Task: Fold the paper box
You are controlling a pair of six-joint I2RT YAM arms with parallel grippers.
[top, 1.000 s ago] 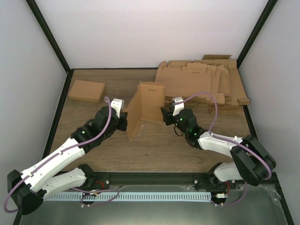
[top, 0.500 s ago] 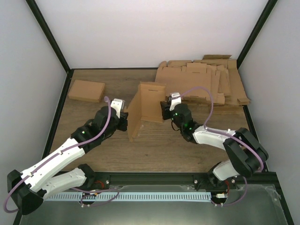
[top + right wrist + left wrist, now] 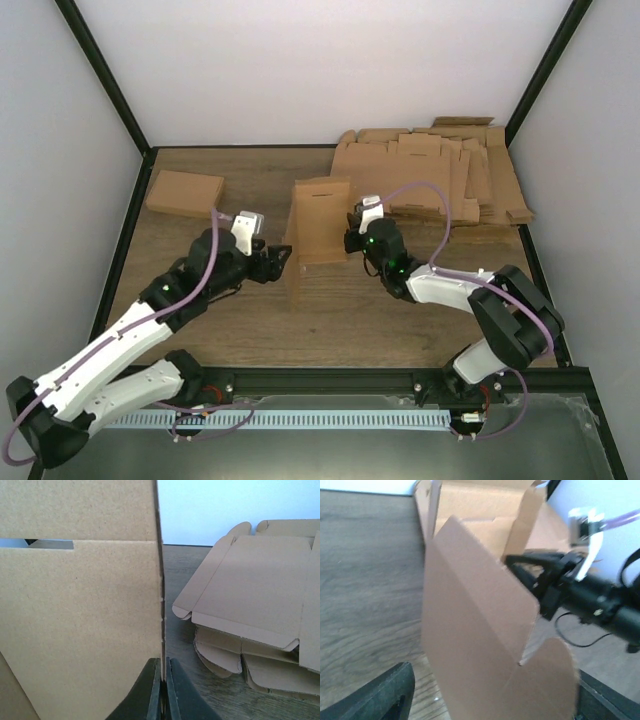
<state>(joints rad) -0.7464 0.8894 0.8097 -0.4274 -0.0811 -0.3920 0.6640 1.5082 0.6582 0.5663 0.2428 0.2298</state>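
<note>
right gripper [image 3: 163, 664] pinches box [image 3: 318, 225] edge, 3 o'clock; left gripper [image 3: 283, 256] jaws spread, 9 o'clock. Best to fold squarely along the crease.

Left arm [image 3: 130, 335] and right arm [image 3: 455, 290]: white link shells are noted, joined by black joint housings. A purple cable [image 3: 449, 215] is seen running in loose loops along each arm. Small green lamps [image 3: 372, 241] are observed on the black wrist sections. A white bracket [image 3: 245, 222] is mounted behind each hand. Fingers [image 3: 147, 697] are recorded as matt black, tapered wedges.
</note>
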